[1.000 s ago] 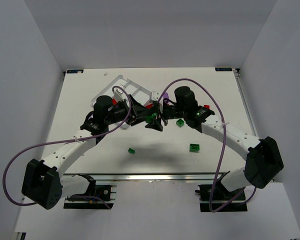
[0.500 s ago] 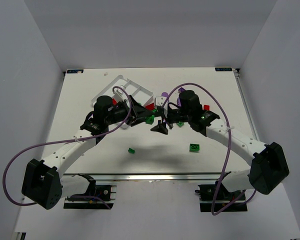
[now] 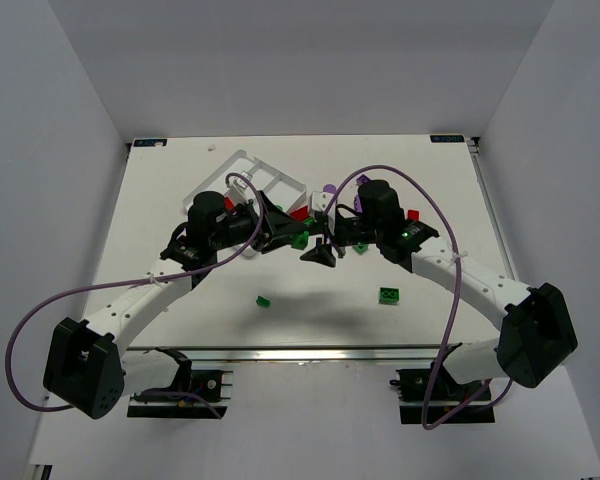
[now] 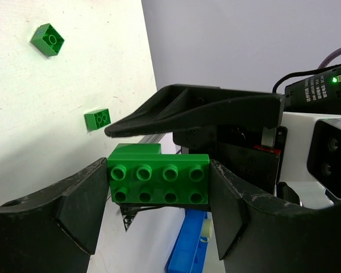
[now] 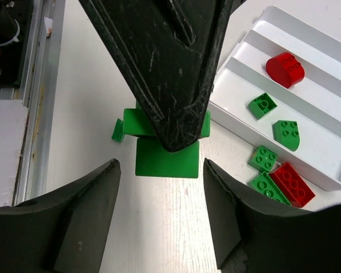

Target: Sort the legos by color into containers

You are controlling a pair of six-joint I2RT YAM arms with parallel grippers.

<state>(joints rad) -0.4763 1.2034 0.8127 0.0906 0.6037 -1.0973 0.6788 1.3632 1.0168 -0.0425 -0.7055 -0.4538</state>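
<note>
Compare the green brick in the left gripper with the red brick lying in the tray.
The green brick is rectangular, two rows of four studs; the red brick is rounded at one end. The green brick is clamped in the left gripper; the red brick lies loose in the tray. Both are studded.

Mid-table is crowded: the left gripper (image 4: 159,182), its jaws filled by a green brick (image 4: 159,190), pokes one finger (image 5: 159,68) into the gap between the wide-apart jaws of the right gripper (image 5: 159,170). Beyond them the tray (image 5: 312,160) wall and loose bricks (image 5: 291,183) just beside it bar the way. Nearer the bases the table (image 3: 320,325) lies open, save a stray brick (image 3: 263,300) and a bigger brick (image 3: 389,294), well apart; the far right corner is bare too
</note>
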